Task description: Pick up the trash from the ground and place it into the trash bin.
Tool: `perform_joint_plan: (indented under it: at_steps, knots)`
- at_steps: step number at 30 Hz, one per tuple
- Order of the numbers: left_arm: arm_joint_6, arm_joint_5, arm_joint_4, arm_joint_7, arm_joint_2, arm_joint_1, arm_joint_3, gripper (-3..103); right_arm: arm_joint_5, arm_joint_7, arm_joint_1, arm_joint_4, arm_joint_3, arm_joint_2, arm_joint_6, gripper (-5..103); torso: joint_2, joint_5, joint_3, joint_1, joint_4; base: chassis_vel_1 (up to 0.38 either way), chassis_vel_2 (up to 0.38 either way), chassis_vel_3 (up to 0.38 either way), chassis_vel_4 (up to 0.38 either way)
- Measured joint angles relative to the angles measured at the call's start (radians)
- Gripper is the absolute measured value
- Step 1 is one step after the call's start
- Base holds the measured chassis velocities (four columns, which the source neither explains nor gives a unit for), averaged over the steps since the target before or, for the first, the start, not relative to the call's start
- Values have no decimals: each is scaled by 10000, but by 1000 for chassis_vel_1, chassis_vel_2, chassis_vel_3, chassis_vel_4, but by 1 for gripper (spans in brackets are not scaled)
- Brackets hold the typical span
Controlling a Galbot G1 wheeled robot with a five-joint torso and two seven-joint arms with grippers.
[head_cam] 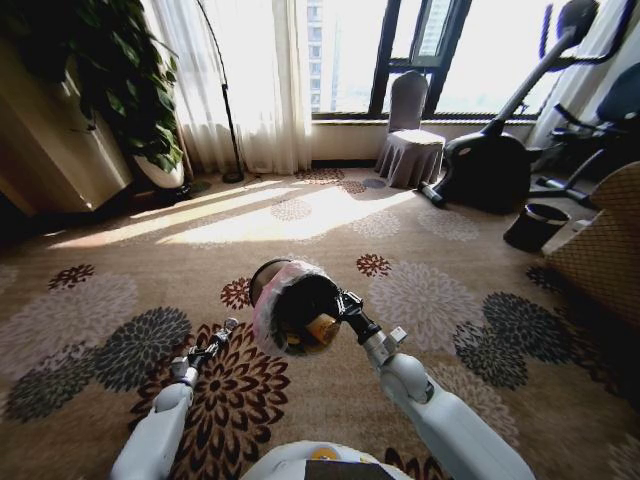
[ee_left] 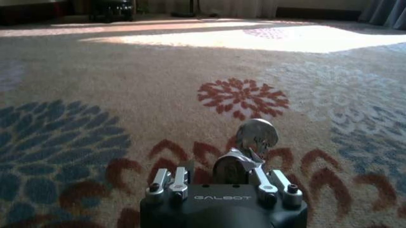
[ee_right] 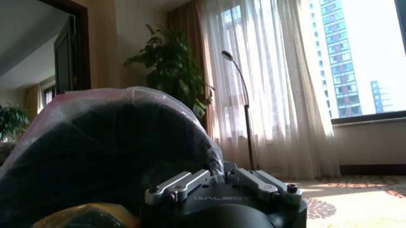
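The right arm reaches forward over the carpet [head_cam: 330, 390] with its right hand [head_cam: 345, 302] closed on the rim of the trash bin [head_cam: 295, 308], holding the bin lifted and tipped so its mouth faces back toward the robot's head. The left arm stretches low and forward on the other side, and the left hand [head_cam: 222, 334] hovers just above the carpet, its fingers [ee_left: 254, 137] closing on a small crumpled silvery piece of trash [ee_left: 256, 133]. In the right wrist view the bin's dark wall blocks the lower left, and the fingers' contact with the rim is hidden behind the plastic. The bin is round and black, lined with a crinkled pale pinkish bag puffed over its rim; something yellowish [head_cam: 322, 327] lies inside, too indistinct to identify.
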Motion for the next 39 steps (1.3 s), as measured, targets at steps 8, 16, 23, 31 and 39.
perform_joint_plan:
  at_steps: [8,16,23,31,39]
  knots:
    - [-158,30,73,-23,-93,-29,42,26,5,0,14,-3,14,-27,0,0,1,0,0,0,-1,0,0,0,0]
    - [-309,49,104,-51,-128,34,45,6,16,0,12,-52,33,-55,5,0,2,0,0,1,-1,0,0,0,0]
    - [-409,38,30,-134,-107,101,25,0,21,1,60,-152,3,3,32,0,1,0,0,0,-1,0,0,0,0]
    - [-771,171,-351,-398,-103,413,-26,0,24,0,108,-219,12,24,59,0,1,-2,0,1,-2,0,0,0,0]
    - [-993,243,-570,-262,38,533,-77,23,2,0,104,-325,-2,135,76,0,1,0,0,0,-1,0,0,0,0]
